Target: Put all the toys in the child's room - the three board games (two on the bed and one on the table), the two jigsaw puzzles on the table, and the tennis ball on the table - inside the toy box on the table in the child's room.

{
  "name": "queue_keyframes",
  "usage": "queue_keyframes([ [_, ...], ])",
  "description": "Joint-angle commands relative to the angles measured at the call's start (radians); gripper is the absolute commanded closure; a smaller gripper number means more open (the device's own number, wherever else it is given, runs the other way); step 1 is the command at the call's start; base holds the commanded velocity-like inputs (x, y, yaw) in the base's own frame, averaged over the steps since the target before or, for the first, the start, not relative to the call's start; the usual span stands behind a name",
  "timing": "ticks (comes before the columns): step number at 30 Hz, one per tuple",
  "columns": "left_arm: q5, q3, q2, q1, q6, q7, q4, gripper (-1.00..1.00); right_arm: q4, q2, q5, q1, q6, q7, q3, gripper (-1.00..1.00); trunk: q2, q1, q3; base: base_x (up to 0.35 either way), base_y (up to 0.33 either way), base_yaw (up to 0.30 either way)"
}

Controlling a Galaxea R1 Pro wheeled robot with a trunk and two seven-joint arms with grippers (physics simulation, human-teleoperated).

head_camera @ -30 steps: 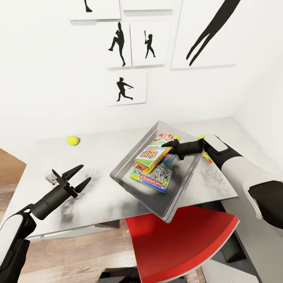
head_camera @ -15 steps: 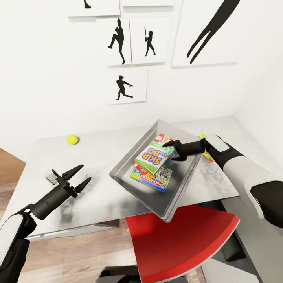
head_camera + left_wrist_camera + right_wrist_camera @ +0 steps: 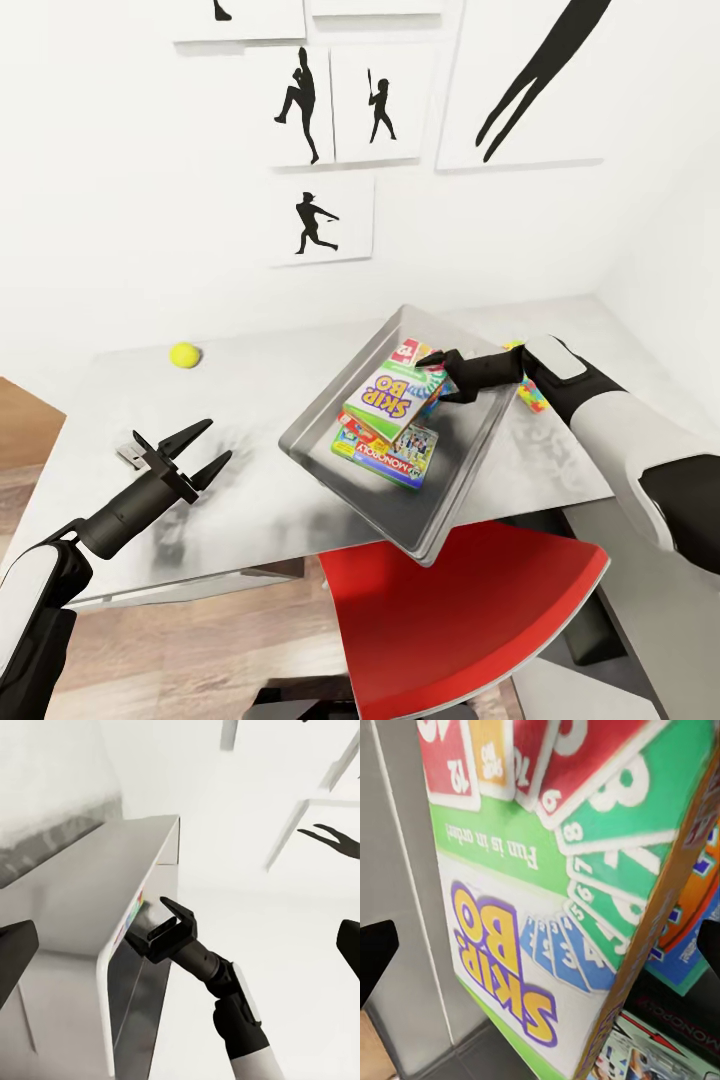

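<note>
three board games are seen stacked inside the toy box (image 3: 330, 440): the skip-bo box (image 3: 392, 393) on top, tilted, the monopoly box (image 3: 393, 452) under it, and a blue box (image 3: 437, 396) partly hidden behind. that part of the task is judged done. the tennis ball (image 3: 184, 354) lies on the table (image 3: 250, 500) well apart from the toy box, toward the wall. a jigsaw puzzle (image 3: 531, 392) is seen on the table just beside the toy box, behind the right arm; whether both puzzles lie there cannot be told. ball and puzzles are judged still to be put in. the right gripper (image 3: 440, 378) is held over the toy box at the skip-bo box, its fingers spread and nothing gripped. the left gripper (image 3: 200, 448) is held above the table, well apart from the toy box, spread wide and empty.
</note>
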Motion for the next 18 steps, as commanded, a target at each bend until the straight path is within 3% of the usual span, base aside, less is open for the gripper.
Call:
queue_keyframes([
  [1,-0.005,0.001,0.000,-0.001,0.004,-0.005,0.000,-1.00,-0.001,-0.001,-0.010,-0.001,0.001,-0.008,0.005,-1.00,-0.002,0.001,-0.001,0.000,0.000,0.000],
  [18,-0.005,0.002,0.000,-0.002,0.004,-0.004,0.001,-1.00,-0.111,-0.064,-0.013,-0.004,0.001,-0.011,0.003,-1.00,-0.002,0.001,-0.001,0.000,0.000,0.000],
])
